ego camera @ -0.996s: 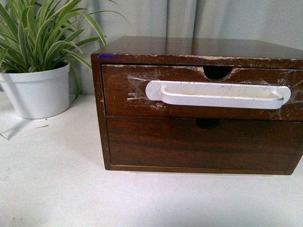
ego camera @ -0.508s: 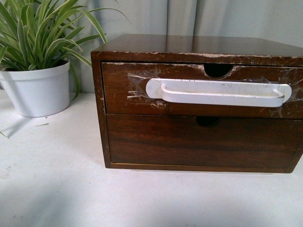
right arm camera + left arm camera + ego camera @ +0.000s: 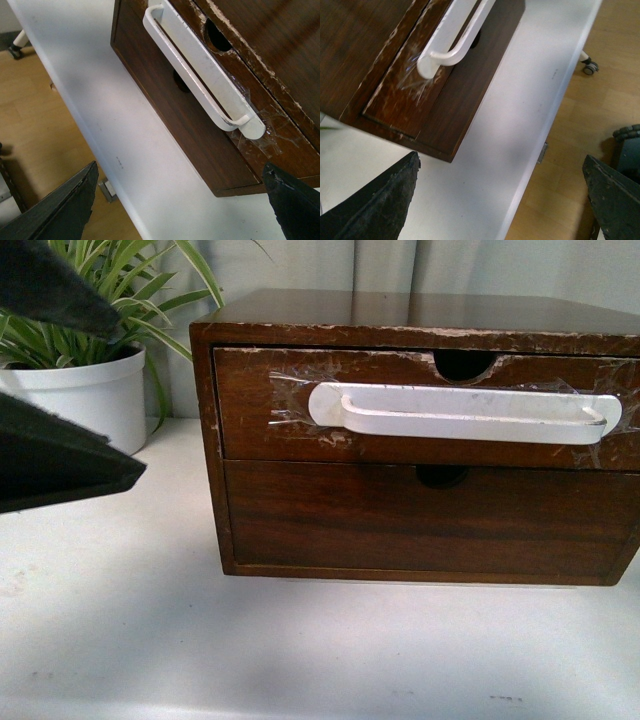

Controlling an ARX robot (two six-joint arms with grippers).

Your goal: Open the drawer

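The drawer (image 3: 250, 410), upper of two in a small dark wood cabinet (image 3: 400, 310), sat shut, its scratched front flush w/ the frame. The cabinet stood on the white table (image 3: 150, 640), centre-to-right in the front view, w/ a potted plant (image 3: 80, 405) just beside it on the left. A long white handle (image 3: 460, 415) ran across the drawer front, held on at both ends by clear tape (image 3: 288, 412). It was presumably added b/c the half-round notch (image 3: 463, 364) in the chipped top edge looks too tight for a gripper finger. The lower drawer (image 3: 420, 530) had only its own notch & no handle, so it wasn't the target.

The left gripper (image 3: 130, 400) hung in the air at the left edge of the front view, fingers spread wide, nothing btwn them, clear of the cabinet. Its wrist cam looked down on one end of the handle & the cabinet corner, which reads as lining up on that end. The right gripper (image 3: 180, 167) didn't show in the front view. Its own cam showed the fingers spread too, empty, w/ the handle's other end in sight. Neither touched the handle.

Judgement: approach stage, pull not begun. The bar stands off the front w/ a gap behind it, so a finger could hook in there. The tape is the weak spot, so the pull should go straight out & gently or the handle may peel off.
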